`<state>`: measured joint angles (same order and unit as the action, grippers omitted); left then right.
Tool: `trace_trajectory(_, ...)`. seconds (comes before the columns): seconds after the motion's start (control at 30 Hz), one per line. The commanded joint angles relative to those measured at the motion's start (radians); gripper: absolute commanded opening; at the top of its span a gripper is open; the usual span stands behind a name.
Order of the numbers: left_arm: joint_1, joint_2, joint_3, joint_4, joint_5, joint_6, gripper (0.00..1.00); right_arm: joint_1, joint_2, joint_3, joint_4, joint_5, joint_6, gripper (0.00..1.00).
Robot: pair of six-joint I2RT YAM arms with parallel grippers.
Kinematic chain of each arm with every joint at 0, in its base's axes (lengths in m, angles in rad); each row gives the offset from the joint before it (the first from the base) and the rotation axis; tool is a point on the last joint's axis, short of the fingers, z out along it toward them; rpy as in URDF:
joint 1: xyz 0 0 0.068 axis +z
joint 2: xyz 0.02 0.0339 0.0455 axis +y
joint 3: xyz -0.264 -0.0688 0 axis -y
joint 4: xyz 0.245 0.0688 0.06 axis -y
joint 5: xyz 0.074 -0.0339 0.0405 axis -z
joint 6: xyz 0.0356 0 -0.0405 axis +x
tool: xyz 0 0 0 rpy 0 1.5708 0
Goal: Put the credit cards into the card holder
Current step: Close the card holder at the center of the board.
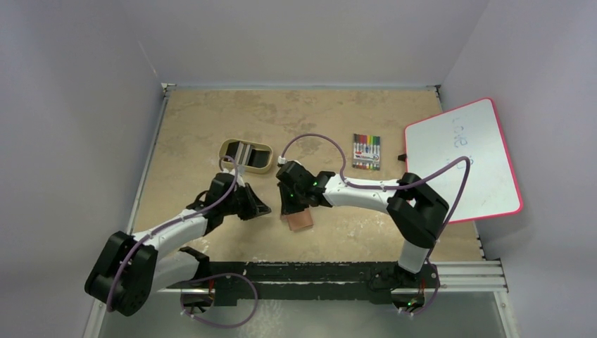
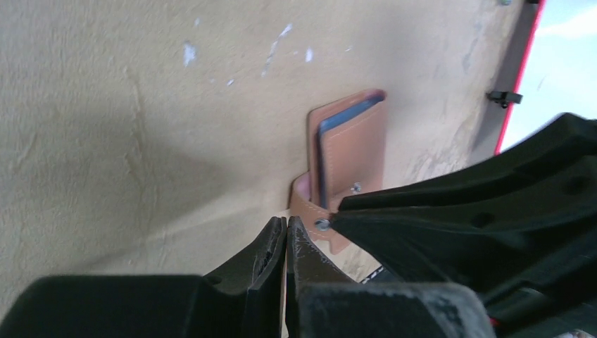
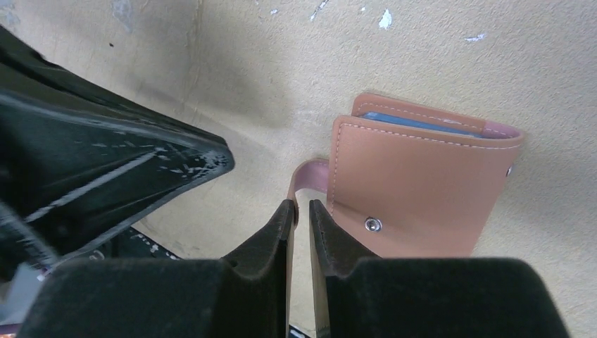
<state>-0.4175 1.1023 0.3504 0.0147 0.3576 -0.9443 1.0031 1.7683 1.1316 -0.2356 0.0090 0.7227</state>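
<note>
The brown card holder (image 1: 300, 222) lies folded on the table under the right gripper. It also shows in the left wrist view (image 2: 352, 151), with a dark card edge (image 2: 321, 162) standing in it. In the right wrist view (image 3: 415, 190) its blue inside shows at the top. My right gripper (image 1: 291, 205) is nearly shut, its tips (image 3: 301, 208) on the wallet's strap (image 3: 308, 172) by the snap. My left gripper (image 1: 259, 208) is shut and empty (image 2: 287, 224), just left of the wallet. More credit cards (image 1: 245, 153) lie in the tan tray.
The tan oval tray (image 1: 265, 158) sits behind the left gripper. A pack of coloured markers (image 1: 366, 151) lies at the back right. A red-rimmed whiteboard (image 1: 464, 158) lies along the right side. The two grippers are close together.
</note>
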Motion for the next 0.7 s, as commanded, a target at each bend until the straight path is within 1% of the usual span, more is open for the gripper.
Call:
trace_trajectory(0.0, -0.030, 0.049, -0.039, 0.159, -0.002, -0.066, 0.00, 0.005, -0.019, 0.018, -0.007, 0.001, 0.019, 0.16)
trace_trajectory(0.33, -0.070, 0.166, -0.063, 0.356, 0.025, -0.138, 0.00, 0.005, -0.029, -0.006, 0.026, -0.020, 0.033, 0.16)
trace_trajectory(0.53, -0.097, 0.194, -0.055, 0.378, 0.010, -0.151, 0.00, 0.005, -0.042, -0.001, 0.017, -0.021, 0.032, 0.14)
trace_trajectory(0.67, -0.105, 0.192, -0.057, 0.375, -0.001, -0.154, 0.00, 0.005, -0.053, -0.009, 0.018, -0.017, 0.033, 0.08)
